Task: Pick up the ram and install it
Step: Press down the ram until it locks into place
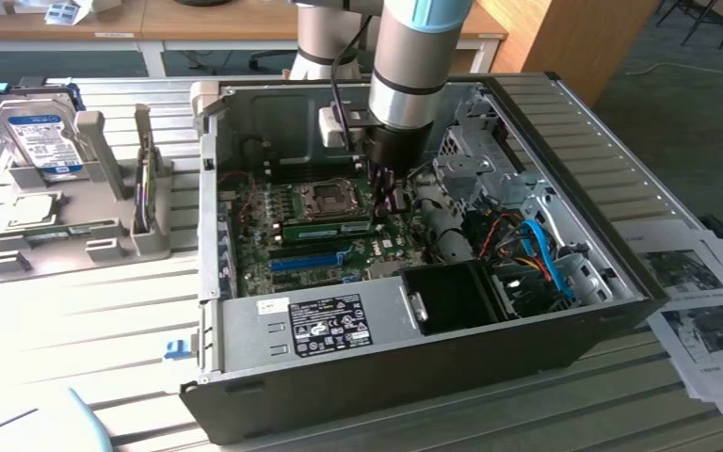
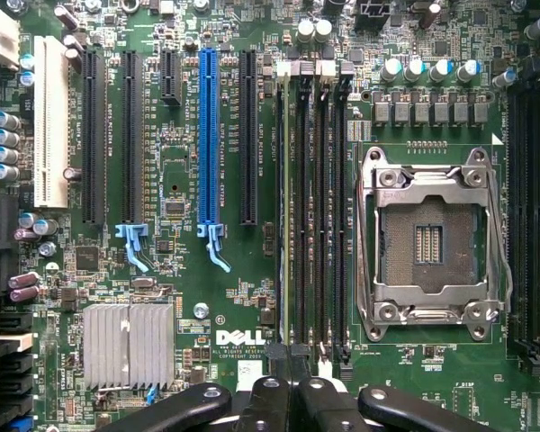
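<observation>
- Gripper (image 2: 290, 396) closed on nothing, the ram (image 2: 284, 216) edge-on in the motherboard (image 2: 207, 297) slot beside the CPU socket (image 2: 429, 245).
- Keep it square w/ slot (no tilt); press evenly.

Soft, even daylight fills the exterior view. The pale slatted bench (image 1: 72, 311) is bright, nearly washed out toward 9 o'clock, while the inside of the computer case (image 1: 563, 330) lies in shade. In the wrist view the motherboard (image 2: 189, 270) is evenly lit and sharp; the end effector (image 2: 290, 396) at 6 o'clock is dark and slightly soft.
</observation>
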{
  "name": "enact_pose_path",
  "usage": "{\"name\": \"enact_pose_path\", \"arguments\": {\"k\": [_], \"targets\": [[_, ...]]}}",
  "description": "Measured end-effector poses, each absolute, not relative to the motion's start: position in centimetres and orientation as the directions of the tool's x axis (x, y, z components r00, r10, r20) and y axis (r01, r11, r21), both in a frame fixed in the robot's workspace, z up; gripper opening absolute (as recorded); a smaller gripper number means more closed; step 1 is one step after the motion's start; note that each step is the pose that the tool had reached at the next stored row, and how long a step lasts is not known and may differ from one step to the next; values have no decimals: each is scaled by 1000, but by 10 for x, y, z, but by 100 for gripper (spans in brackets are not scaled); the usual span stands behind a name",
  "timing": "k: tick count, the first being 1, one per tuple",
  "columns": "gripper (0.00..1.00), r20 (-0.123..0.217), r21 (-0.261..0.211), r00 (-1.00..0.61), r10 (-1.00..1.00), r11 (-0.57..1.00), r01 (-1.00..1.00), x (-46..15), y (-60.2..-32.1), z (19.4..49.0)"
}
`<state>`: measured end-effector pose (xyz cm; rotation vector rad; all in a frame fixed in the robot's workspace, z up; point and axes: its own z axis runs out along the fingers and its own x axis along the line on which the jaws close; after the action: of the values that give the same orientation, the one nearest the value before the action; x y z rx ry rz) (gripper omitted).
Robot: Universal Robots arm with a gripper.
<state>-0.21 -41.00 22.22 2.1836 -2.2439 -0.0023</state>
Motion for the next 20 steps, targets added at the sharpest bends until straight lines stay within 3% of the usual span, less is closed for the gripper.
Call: {"name": "enact_pose_path", "arguments": {"k": [20], "targets": [[9, 7, 8, -27, -1000, 27, -1000, -2, -410, 244]]}}
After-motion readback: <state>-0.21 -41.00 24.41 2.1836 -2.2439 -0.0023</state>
